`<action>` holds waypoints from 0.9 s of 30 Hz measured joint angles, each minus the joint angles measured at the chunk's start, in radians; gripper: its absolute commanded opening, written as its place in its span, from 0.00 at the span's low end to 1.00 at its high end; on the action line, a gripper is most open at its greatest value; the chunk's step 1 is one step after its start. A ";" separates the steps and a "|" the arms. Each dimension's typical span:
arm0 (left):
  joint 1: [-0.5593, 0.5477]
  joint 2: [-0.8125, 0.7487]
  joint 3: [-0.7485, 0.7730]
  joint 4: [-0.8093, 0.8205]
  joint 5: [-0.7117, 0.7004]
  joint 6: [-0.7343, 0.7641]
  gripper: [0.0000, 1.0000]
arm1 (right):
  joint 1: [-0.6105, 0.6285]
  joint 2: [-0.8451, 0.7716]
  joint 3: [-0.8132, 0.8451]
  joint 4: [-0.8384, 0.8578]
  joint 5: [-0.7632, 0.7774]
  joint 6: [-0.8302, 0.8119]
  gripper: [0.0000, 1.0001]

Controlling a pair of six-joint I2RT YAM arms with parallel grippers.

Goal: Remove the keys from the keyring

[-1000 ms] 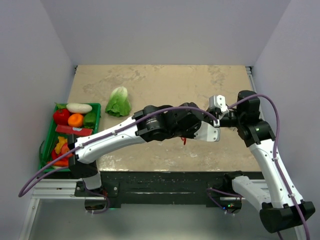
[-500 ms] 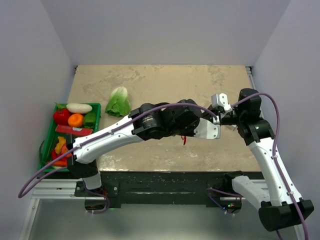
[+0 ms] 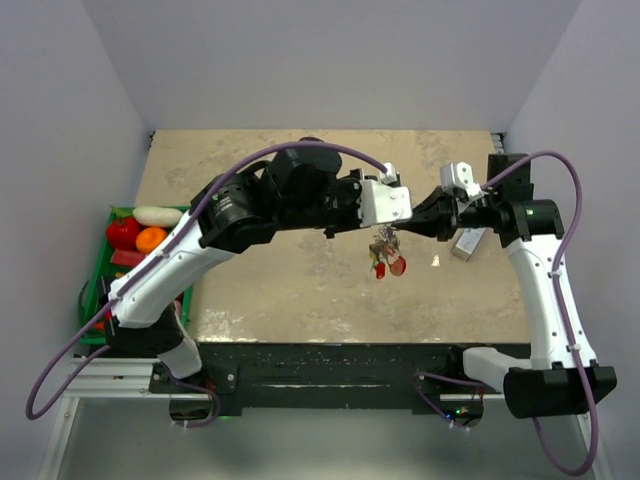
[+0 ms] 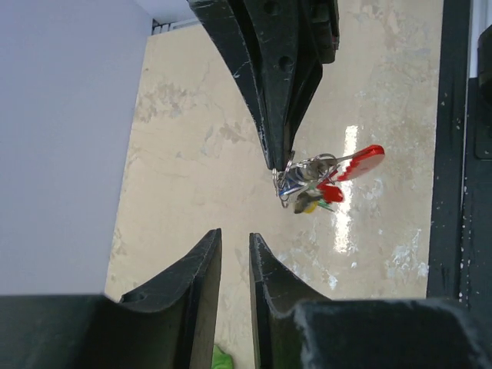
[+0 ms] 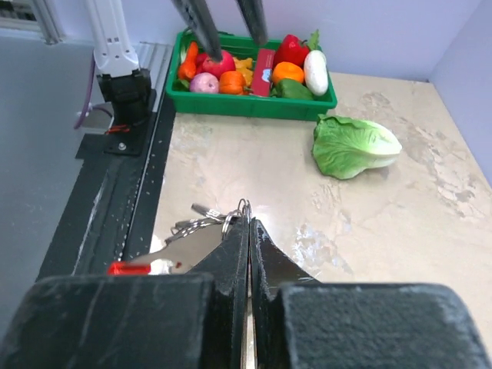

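Keyring is held clear above the counter, right of centre. This is judged to let the keys and red fob dangle free, where each can be worked off. Right fingers are pressed together, clamped on the ring's edge. Left fingers are set slightly apart near the bunch, with nothing held or touched.

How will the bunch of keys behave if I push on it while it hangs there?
Probably floppy: the keys dangle loose from the keyring, pinched only at the right end effector tip, so a nudge likely swings them. Likely light: that thin pinch carries the lot. The red fob juts sideways and may snag.
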 measured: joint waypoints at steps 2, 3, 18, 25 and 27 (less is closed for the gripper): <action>0.027 -0.011 -0.004 0.001 0.049 -0.004 0.26 | -0.002 0.010 0.013 -0.065 0.001 -0.061 0.00; 0.040 -0.016 -0.011 0.002 0.069 -0.005 0.26 | -0.002 0.011 0.016 -0.098 0.001 -0.087 0.00; 0.153 -0.073 -0.267 0.080 0.374 0.001 0.26 | -0.002 -0.031 0.152 -0.274 0.000 -0.193 0.00; 0.268 -0.073 -0.278 0.144 0.609 -0.017 0.25 | -0.002 -0.069 0.142 -0.243 -0.001 -0.152 0.00; 0.269 -0.073 -0.278 0.158 0.676 -0.029 0.25 | -0.002 -0.075 0.135 -0.236 -0.001 -0.146 0.00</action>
